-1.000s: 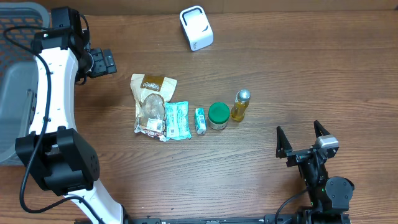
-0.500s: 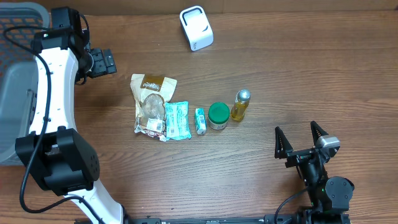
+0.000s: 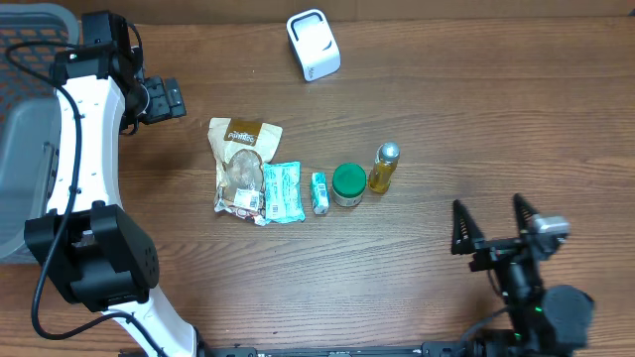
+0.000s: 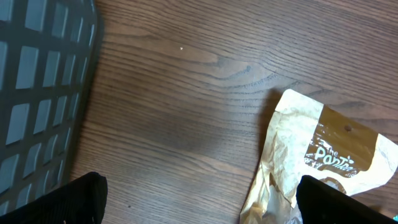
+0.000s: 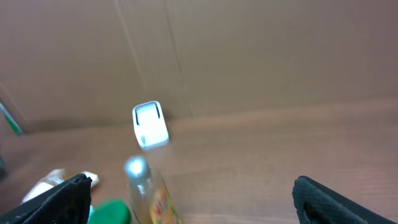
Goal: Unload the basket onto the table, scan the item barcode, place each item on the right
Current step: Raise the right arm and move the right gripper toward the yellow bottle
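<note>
A white barcode scanner stands at the back of the table. In a row at mid-table lie a tan snack bag, a teal packet, a small teal box, a green-lidded jar and a yellow bottle with a silver cap. My left gripper is open up and left of the bag, holding nothing; its wrist view shows the bag by the right finger. My right gripper is open and empty, right of the bottle, facing the scanner.
A grey mesh basket sits at the table's left edge, close to the left arm, and its wall shows in the left wrist view. A brown cardboard wall runs behind the scanner.
The right gripper has shifted a little to the right and upward, still open. The left arm and the items have not moved.
</note>
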Controlling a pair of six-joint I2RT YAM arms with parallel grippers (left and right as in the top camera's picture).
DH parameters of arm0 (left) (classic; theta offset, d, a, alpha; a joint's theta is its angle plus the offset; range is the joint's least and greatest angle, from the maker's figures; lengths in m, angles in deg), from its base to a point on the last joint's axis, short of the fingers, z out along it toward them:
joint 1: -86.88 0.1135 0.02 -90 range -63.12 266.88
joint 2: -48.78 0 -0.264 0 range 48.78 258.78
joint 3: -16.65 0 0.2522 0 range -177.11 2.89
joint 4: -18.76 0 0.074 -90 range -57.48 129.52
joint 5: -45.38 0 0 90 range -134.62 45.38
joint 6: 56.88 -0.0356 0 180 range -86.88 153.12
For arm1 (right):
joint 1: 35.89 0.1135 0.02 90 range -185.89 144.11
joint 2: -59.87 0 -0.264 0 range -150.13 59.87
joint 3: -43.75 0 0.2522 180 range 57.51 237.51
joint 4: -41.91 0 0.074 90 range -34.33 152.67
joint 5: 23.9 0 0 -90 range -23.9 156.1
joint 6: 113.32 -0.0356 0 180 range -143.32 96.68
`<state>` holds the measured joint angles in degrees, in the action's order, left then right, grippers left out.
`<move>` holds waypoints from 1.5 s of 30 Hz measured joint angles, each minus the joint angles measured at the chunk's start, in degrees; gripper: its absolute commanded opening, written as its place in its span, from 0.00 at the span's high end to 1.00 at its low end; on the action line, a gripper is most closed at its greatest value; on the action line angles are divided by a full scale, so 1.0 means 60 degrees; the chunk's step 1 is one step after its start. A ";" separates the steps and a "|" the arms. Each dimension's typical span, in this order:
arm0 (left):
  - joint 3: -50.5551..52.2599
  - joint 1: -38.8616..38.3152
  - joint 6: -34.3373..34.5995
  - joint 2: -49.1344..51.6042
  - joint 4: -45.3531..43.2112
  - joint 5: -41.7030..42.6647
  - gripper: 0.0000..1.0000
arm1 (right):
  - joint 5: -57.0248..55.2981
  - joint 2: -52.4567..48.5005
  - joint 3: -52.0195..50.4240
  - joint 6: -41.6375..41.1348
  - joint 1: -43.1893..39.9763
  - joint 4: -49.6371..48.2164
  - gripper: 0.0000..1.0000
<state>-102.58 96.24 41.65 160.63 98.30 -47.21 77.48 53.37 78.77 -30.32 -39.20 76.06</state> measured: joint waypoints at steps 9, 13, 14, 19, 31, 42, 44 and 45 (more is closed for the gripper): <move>0.0000 0.0000 -0.0004 0.0000 0.0004 -0.0044 0.01 | -0.0219 -0.4499 0.5657 -0.0022 -0.0004 0.3697 0.00; 0.0000 0.0000 -0.0004 0.0000 0.0000 -0.0051 0.01 | -0.0211 -0.6441 0.7697 -0.0051 -0.0004 0.5089 0.00; -0.0004 0.0000 -0.0004 0.0000 0.0000 -0.0051 0.00 | -0.0204 -0.6677 0.7941 -0.0040 -0.0004 0.5187 0.00; 0.0000 0.0000 -0.0004 0.0000 0.0000 -0.0047 0.00 | 0.0299 -0.7686 0.8546 -0.0047 -0.0004 0.5533 0.05; 0.0000 0.0000 -0.0004 0.0000 0.0004 -0.0051 0.00 | 0.0699 -1.0637 0.9956 -0.0404 0.0157 0.8011 0.05; 0.0000 0.0000 -0.0004 0.0000 0.0000 -0.0051 0.00 | 0.0313 -1.2757 1.2852 -0.0907 0.1832 0.9111 0.00; -0.0004 -0.0004 -0.0004 0.0000 0.0000 -0.0051 0.01 | 0.0295 -1.3089 1.2852 -0.1013 0.2178 0.8980 0.00; 0.0000 -0.0022 -0.0004 0.0000 0.0000 -0.0051 0.00 | 0.0277 -1.3256 1.2852 -0.1133 0.2339 0.8903 0.00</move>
<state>-102.58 96.11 41.63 160.63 98.30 -47.52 79.14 -26.17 155.88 -37.12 -25.17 129.47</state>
